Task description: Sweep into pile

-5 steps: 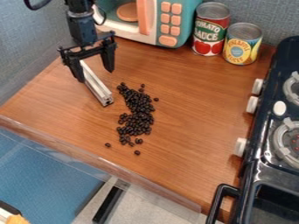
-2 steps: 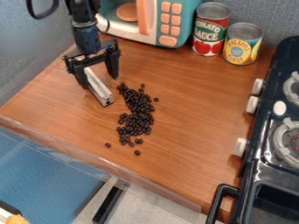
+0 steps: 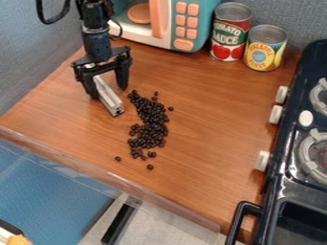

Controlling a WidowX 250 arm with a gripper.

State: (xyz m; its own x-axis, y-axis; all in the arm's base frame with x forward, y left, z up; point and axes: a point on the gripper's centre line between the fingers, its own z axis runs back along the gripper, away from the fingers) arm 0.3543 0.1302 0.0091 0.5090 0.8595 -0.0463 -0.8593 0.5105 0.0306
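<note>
Beans (image 3: pixel 150 115) lie in an uneven dark strip on the wooden counter (image 3: pixel 211 124), left of the black toy stove (image 3: pixel 276 184). Nearest are two strays, well apart from each other; past them the strip begins as a looser cluster, narrows, then thickens into its far part, with a few singles just beside it. A pale metal bar (image 3: pixel 110 101) rests at a slant left of that far part, its near end apart from the beans. Over the bar's far half hangs the gripper (image 3: pixel 108 92), open, one finger on either side, the left one in view close beside the metal; I can't tell whether they touch. Farther back stand a yellow can (image 3: pixel 264 52), a red can (image 3: pixel 230 34) and a teal toy microwave (image 3: pixel 205 28).
</note>
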